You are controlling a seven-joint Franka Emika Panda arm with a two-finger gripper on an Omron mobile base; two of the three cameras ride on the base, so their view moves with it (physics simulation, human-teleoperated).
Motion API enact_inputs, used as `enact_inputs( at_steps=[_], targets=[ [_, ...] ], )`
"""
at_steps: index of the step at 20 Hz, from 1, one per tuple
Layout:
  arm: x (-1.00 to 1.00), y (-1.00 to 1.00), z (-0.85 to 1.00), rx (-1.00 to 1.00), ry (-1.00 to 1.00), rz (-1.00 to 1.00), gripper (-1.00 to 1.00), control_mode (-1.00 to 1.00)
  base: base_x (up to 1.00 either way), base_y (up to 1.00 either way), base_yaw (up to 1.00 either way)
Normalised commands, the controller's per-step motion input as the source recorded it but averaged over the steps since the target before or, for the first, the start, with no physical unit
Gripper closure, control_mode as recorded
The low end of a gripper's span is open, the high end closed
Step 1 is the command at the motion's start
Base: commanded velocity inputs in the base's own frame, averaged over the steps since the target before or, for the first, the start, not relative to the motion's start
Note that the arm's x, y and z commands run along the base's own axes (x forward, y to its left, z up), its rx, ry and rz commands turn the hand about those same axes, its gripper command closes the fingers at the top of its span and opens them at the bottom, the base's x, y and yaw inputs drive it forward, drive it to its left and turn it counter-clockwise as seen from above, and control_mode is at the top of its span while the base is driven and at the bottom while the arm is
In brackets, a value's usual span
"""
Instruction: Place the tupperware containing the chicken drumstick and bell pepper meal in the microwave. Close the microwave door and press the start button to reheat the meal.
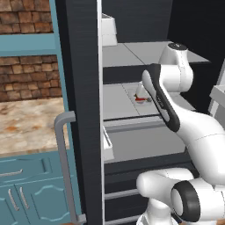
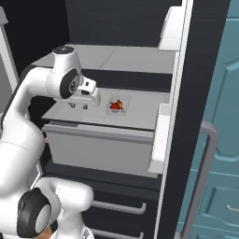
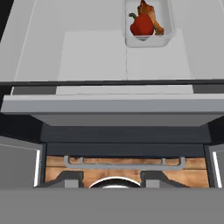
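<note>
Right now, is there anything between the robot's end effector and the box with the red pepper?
No. In the right base view only bare gray fridge shelf lies between the end effector and the tupperware; the two are apart.

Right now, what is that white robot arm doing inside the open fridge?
The arm is reaching into the fridge, its door swung wide. Its tool hangs over a middle shelf, a little way short of a clear tupperware holding a red bell pepper and a chicken drumstick. Nothing is held yet; the container sits on the shelf.
</note>
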Motion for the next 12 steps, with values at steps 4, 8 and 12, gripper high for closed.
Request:
enact_inputs(
  at_steps=[4, 8, 12],
  targets=[
    [0.00, 0.00, -0.12, 0.00, -0.07, -0.07, -1.00, -1.00, 0.00, 0.00, 0.00],
    [0.00, -0.12, -0.22, 0.01, -0.10, -0.12, -1.00, -1.00, 0.00, 0.00, 0.00],
    [0.00, -0.17, -0.29, 0.03, -0.12, -0.11, -1.00, -1.00, 0.00, 0.00, 0.00]
  ],
)
